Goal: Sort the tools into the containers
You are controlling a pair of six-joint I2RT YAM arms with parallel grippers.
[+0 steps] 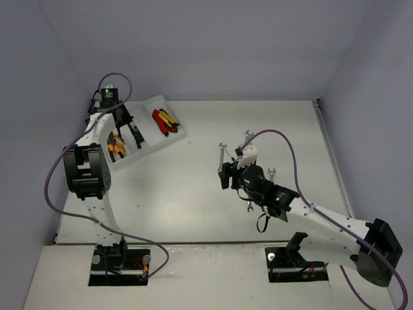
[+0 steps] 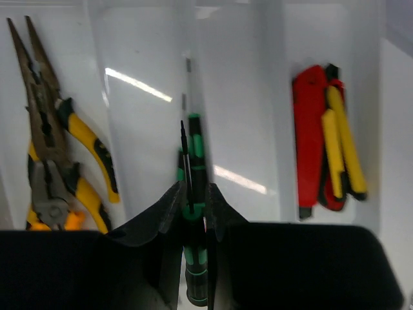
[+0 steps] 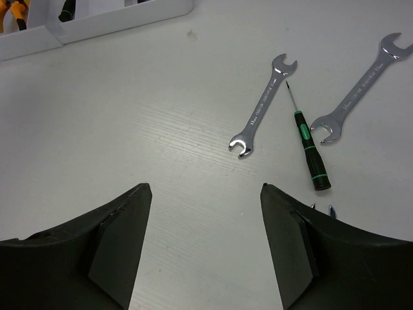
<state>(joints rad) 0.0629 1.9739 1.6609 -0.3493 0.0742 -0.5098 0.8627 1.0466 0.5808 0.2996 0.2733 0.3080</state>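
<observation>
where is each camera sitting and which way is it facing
top external: above and behind the bases, looking down at the table; both arms show.
left wrist: over the tray, facing down into it; left end effector shut on a screwdriver.
right wrist: low over the table, facing wrenches and a loose screwdriver; right end effector open.
shared: pliers and knives appear in both top and left wrist views.
</observation>
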